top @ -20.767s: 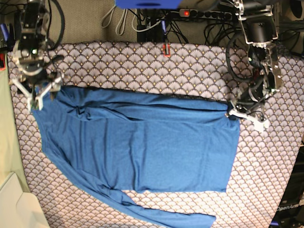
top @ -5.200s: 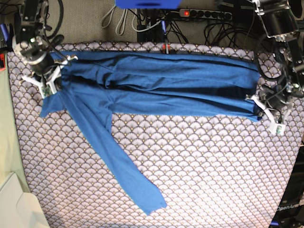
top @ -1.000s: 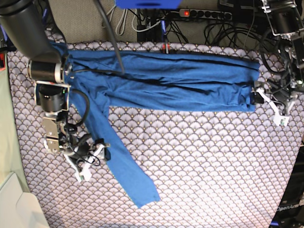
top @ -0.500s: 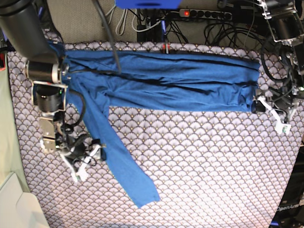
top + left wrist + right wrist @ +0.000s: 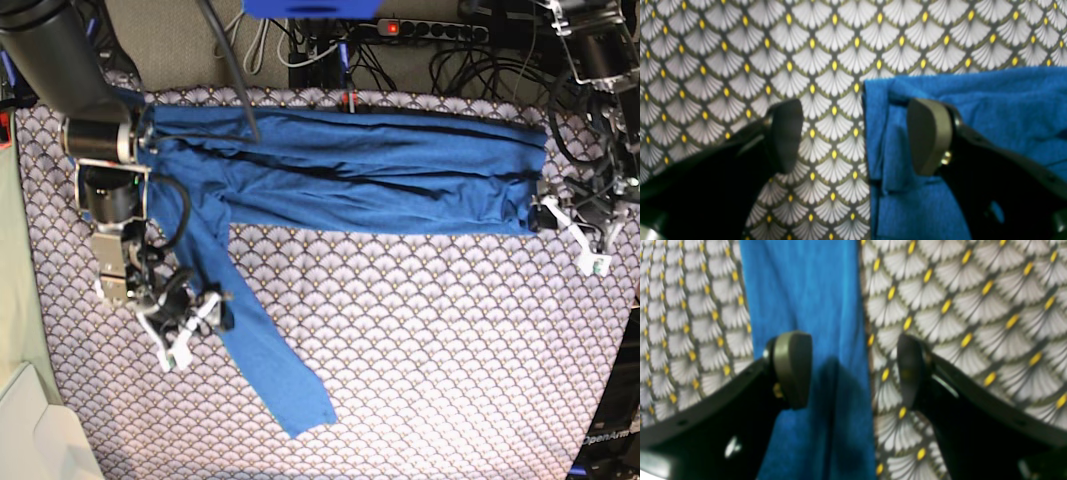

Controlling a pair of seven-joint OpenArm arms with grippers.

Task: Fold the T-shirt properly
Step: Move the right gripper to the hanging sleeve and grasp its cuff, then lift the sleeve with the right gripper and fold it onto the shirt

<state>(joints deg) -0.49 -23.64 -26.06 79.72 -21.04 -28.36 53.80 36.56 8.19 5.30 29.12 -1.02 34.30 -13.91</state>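
The blue T-shirt [image 5: 340, 170] lies folded into a long band across the far part of the table. One sleeve [image 5: 255, 340] trails diagonally toward the front. My right gripper [image 5: 195, 328] is open at the sleeve's left edge. In the right wrist view it [image 5: 850, 370] straddles the sleeve [image 5: 800, 290], with one finger [image 5: 791, 368] over the cloth. My left gripper [image 5: 572, 237] is open at the band's right end. In the left wrist view it [image 5: 857, 136] straddles the shirt's folded edge [image 5: 880, 140], with one finger [image 5: 928, 133] over the blue fabric [image 5: 990, 100].
The scallop-patterned tablecloth [image 5: 430, 340] covers the table. A power strip [image 5: 430, 30] and cables lie behind the far edge, with a small red object [image 5: 350, 103] on it. A pale panel [image 5: 30, 430] stands at the front left corner.
My right gripper has moved down and well toward the front along the sleeve. My left gripper has moved a little by the band's right end. The shirt has been folded into a long band.
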